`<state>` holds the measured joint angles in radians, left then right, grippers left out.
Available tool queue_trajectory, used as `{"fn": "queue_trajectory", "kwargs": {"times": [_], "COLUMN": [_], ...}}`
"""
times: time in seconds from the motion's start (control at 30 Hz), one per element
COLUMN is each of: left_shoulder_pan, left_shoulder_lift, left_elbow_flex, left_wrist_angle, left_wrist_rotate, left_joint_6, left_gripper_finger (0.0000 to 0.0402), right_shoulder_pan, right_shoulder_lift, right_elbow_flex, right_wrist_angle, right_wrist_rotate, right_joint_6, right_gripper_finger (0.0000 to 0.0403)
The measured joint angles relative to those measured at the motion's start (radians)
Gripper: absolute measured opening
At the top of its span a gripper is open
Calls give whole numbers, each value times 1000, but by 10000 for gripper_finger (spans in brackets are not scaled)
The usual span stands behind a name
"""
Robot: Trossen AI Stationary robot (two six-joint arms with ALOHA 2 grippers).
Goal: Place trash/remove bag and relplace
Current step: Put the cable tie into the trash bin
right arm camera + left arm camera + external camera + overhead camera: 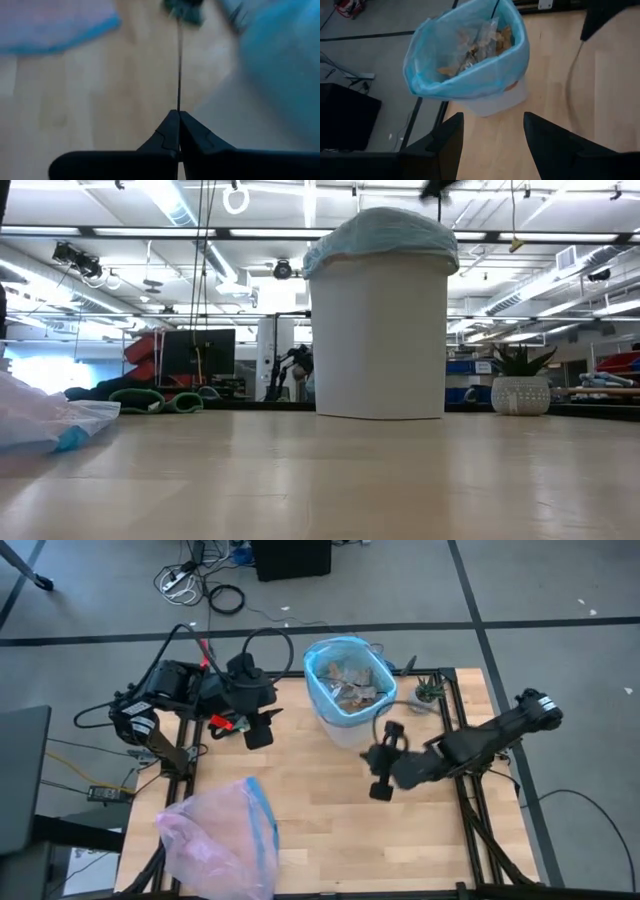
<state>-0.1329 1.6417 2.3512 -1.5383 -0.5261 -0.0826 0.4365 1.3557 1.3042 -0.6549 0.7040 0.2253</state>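
Pinching a thin dark twig (179, 65) between closed fingers, the right gripper (384, 762) is hovering just beside the bin (345, 730), whose blue bag (322, 700) is lying up-table of it; the twig is running lengthwise toward it. The high view and the left wrist view, past the open left gripper (492, 142), are showing trash (475, 47) inside.

No legible text/labels in any view

Robotics lab or workshop, wooden worktable (330, 810) on dark metal framing with two arms clamped at its edges, grey floor with taped lines, loose cables (190, 585) at 11 o'clock, strip-lit open ceiling with ducts (600, 255), monitor (197, 352), shelving, potted plant (520, 385).
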Motion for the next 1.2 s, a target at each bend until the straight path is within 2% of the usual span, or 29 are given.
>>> {"fn": "queue_trajectory", "kwargs": {"times": [0.13, 0.3, 0.5, 0.67, 0.77, 0.87, 1.0, 1.2], "left_shoulder_pan": [0, 0, 0, 0, -1, 0, 7, 49], "left_shoulder_lift": [0, 0, 2, 17, 38, 60, 78, 77], "left_elbow_flex": [0, 0, 0, 0, -1, -1, -1, -1], "left_wrist_angle": [45, 124, 207, 253, 241, 215, 201, 259], "left_wrist_rotate": [-1, -4, -3, -3, -22, -90, -179, -259], "left_joint_6": [0, 0, -3, -5, -4, -4, 11, 110], "left_gripper_finger": [213, 213, 213, 213, 213, 213, 213, 213], "right_shoulder_pan": [-26, -139, -333, -450, -455, -438, -418, -392], "right_shoulder_lift": [-38, -54, -47, -48, -61, -73, -74, -70], "right_elbow_flex": [111, 159, 161, 161, 161, 162, 162, 162], "right_wrist_angle": [27, 52, 145, 161, 159, 112, -36, -243], "right_wrist_rotate": [128, 216, 209, 163, 167, 235, 376, 467], "right_joint_6": [-180, -393, -520, -492, -473, -519, -594, -592], "right_gripper_finger": [0, 0, 0, 0, 0, 0, 0, 0]}}
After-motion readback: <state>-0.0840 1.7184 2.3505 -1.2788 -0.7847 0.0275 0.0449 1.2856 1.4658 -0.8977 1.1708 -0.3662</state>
